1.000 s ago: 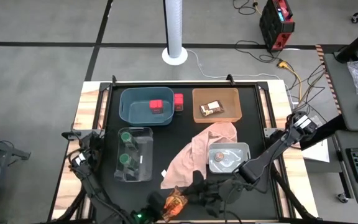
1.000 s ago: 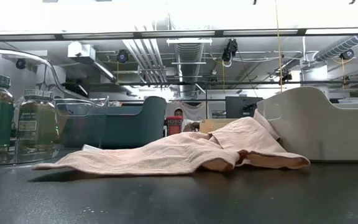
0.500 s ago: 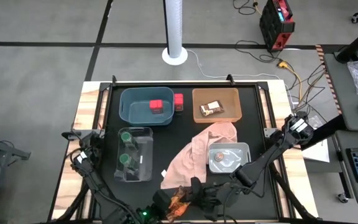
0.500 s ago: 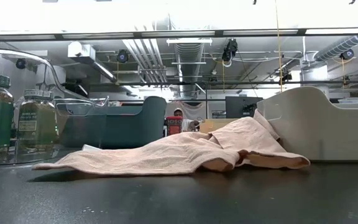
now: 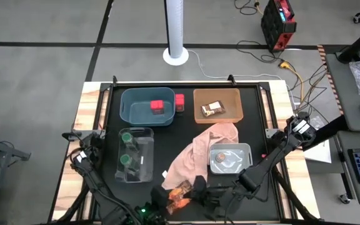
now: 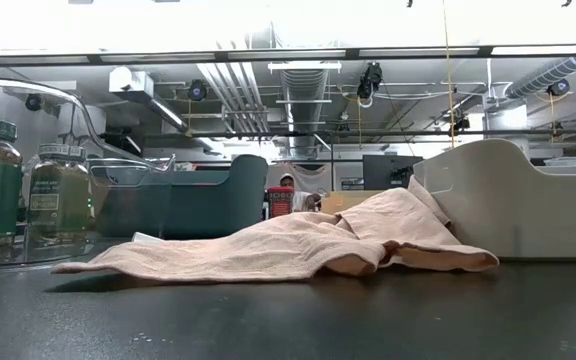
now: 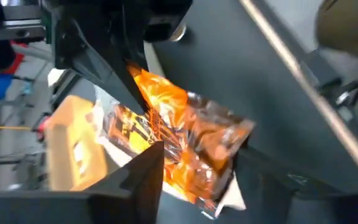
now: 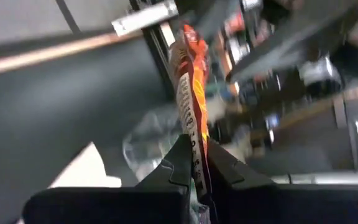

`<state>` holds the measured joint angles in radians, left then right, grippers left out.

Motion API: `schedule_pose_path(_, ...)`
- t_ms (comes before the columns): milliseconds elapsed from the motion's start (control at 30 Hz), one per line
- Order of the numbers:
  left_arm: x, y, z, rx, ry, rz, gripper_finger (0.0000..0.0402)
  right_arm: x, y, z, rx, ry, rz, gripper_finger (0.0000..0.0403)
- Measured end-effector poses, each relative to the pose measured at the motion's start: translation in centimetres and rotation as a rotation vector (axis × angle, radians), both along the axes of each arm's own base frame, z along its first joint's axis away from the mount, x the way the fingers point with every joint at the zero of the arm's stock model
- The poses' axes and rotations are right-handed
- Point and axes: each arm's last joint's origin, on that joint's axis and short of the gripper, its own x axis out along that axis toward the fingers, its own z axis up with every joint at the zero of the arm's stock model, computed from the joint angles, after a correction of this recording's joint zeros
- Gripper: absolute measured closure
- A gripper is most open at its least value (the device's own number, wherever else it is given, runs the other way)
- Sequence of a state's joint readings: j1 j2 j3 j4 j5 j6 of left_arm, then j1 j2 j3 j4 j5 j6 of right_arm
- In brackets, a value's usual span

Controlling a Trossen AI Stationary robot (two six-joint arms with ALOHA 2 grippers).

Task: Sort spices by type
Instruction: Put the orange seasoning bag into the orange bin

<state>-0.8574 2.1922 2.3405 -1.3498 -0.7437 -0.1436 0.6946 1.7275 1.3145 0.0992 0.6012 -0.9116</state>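
Observation:
An orange-red spice packet [image 5: 179, 191] hangs in the air over the table's near edge, between my two grippers. My right gripper [image 5: 194, 187] comes at it from the right and is shut on it [image 8: 196, 152]. My left gripper [image 5: 166, 199] is on the packet's left, open. Its two fingers stand on either side of the packet [image 7: 185, 137]; I cannot tell whether they touch it. In the low view neither the grippers nor the packet show. My right gripper pinches one edge of the packet [image 8: 194, 140] between its two fingers. The fingers come from the table's right, roughly level. The packet shows edge-on and sticks out beyond the fingertips, clear of the table.
At the back, a teal bin [image 5: 147, 105] holds red boxes [image 5: 157, 107], and one more red box [image 5: 179, 101] stands beside it. An orange bin [image 5: 217, 105] holds a brown packet. A clear bin [image 5: 135, 155] with green-lidded jars is on the left, a grey bin [image 5: 230, 158] on the right, a pink cloth [image 5: 202, 150] between.
My right gripper has moved left to the packet and taken hold of it. The packet has shifted a little toward the far edge, still clear of the table.

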Motion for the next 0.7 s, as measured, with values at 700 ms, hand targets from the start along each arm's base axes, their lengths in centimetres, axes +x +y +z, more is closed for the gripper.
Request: schedule_pose_path(700, -0.6, 2.9, 0.5, 0.255, -0.030, 0.114, 0.0197, -2.6, -16.2, 2.5, 0.315, 0.080, -1.111, 0.0394)
